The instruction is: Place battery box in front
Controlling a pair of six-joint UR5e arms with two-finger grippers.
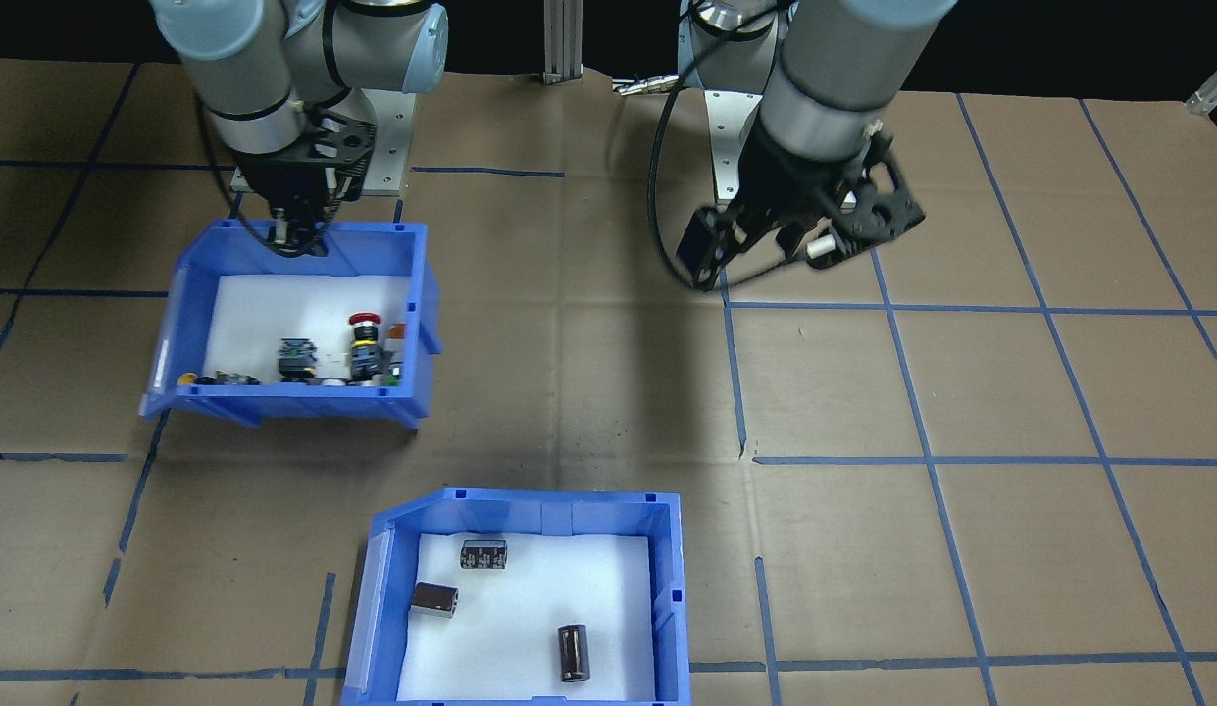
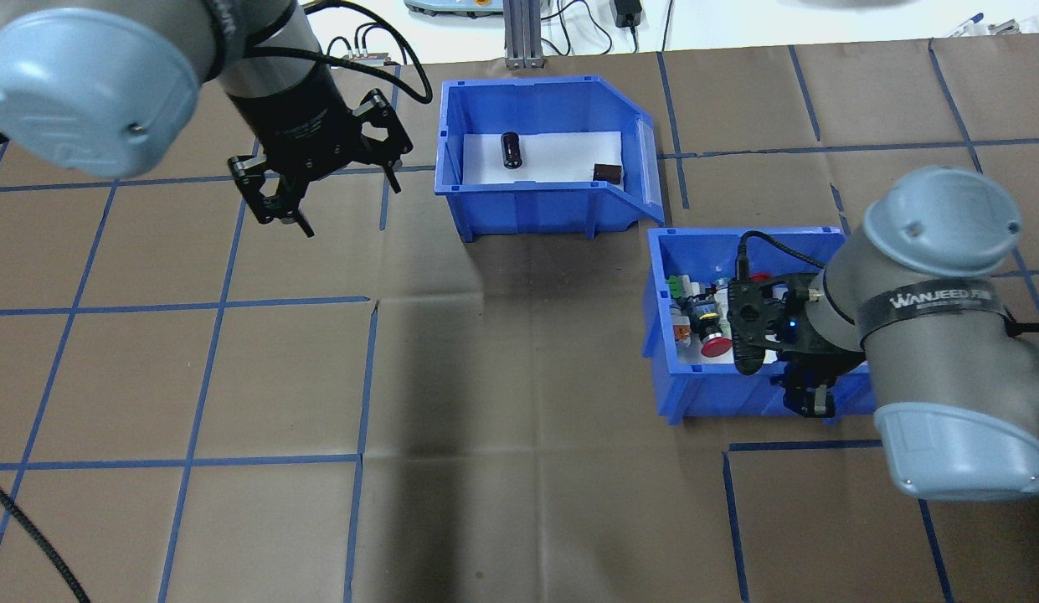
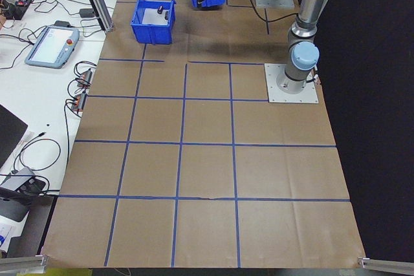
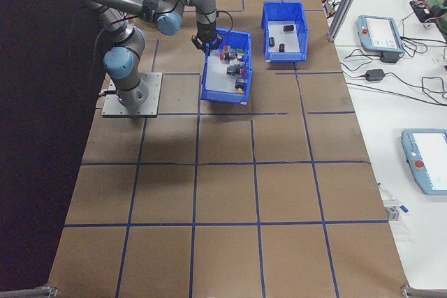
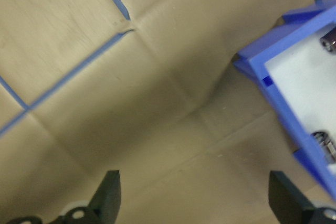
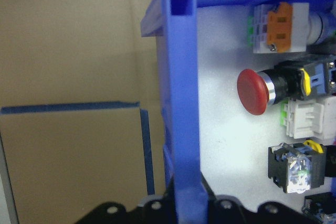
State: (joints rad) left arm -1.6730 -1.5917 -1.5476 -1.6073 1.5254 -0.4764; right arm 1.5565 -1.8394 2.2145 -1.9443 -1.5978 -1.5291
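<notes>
front: faces robot, steep | overhead: behind robot | 2 side views: table ends, far | wrists: close | front+overhead share both bins [image 1: 530,598] [image 2: 540,163]

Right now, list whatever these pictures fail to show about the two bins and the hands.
- Overhead: the battery box's near wall hides its third cell.
- Left wrist view: battery box cut by the edge, blurred.
</notes>
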